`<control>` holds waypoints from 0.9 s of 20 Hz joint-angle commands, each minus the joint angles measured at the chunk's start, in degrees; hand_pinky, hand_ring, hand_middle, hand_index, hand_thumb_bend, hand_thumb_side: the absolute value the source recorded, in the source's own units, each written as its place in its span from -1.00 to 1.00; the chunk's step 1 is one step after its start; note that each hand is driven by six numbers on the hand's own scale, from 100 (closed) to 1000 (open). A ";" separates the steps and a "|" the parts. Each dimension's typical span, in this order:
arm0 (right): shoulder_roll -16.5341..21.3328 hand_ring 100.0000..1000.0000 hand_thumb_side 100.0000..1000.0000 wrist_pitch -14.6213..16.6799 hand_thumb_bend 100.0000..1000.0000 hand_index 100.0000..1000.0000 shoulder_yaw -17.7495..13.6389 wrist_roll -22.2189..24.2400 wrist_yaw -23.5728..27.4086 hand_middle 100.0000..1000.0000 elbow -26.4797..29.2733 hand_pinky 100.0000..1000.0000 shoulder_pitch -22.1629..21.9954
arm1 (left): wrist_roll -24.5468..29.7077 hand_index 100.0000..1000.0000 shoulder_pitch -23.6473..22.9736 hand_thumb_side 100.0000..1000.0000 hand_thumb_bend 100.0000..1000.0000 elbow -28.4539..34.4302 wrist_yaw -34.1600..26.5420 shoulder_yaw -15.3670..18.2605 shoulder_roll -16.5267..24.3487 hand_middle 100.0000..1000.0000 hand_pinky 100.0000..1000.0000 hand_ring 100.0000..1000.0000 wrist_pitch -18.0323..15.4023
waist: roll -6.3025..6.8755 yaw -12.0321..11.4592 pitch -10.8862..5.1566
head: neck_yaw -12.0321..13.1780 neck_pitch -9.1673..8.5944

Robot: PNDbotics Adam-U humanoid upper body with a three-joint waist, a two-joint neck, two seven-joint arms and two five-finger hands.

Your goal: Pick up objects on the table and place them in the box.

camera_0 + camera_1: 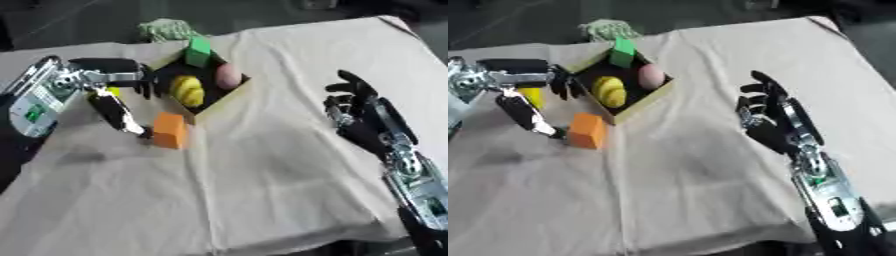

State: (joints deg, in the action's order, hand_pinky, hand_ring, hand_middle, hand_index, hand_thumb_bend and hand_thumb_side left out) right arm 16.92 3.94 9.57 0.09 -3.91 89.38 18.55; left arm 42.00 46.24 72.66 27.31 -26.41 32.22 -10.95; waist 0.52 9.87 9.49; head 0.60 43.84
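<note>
Touching orange block (170, 130) w/ open left hand (116, 95), beside box (219, 102); right hand (770, 117) open, idle.

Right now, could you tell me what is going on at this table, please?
A humanoid robot is packing items into a box. A green block, a yellow item and a pinkish egg-shaped item already lie inside. The left robot hand reaches with open fingers to an orange block on the cloth beside the box; another yellow item shows behind it. The right robot hand rests open, idle.
</note>
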 commanded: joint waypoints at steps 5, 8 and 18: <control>0.70 0.35 -0.54 0.07 -1.00 0.93 -0.44 -0.03 -0.02 0.47 0.57 0.25 0.44 | -4.53 0.70 0.11 -0.63 -0.10 -1.31 4.70 -0.10 -1.47 0.39 0.42 0.35 -0.69 | -0.31 0.12 -1.11 | -0.04 0.28; 0.65 0.35 -0.54 0.09 -1.00 0.93 -0.42 0.02 0.00 0.47 0.54 0.25 0.43 | -8.41 0.67 -0.31 -0.67 -0.15 -1.96 7.18 -0.48 -2.23 0.35 0.39 0.31 -1.02 | -0.34 0.17 -1.10 | -0.05 0.28; 0.58 0.35 -0.53 0.12 -1.00 0.93 -0.45 -0.01 0.04 0.47 0.43 0.25 0.42 | -14.83 0.40 -0.86 -0.85 -0.41 -2.93 11.15 -0.86 -3.06 -0.09 0.12 -0.11 -1.57 | -0.35 0.12 -1.08 | -0.22 0.28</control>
State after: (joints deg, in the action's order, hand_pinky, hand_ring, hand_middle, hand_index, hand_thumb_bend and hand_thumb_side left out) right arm 16.90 3.94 9.56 0.09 -3.90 89.34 18.53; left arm 28.15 44.57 69.21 38.02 -27.69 28.64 -12.60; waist 0.26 9.96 9.47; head 0.45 43.84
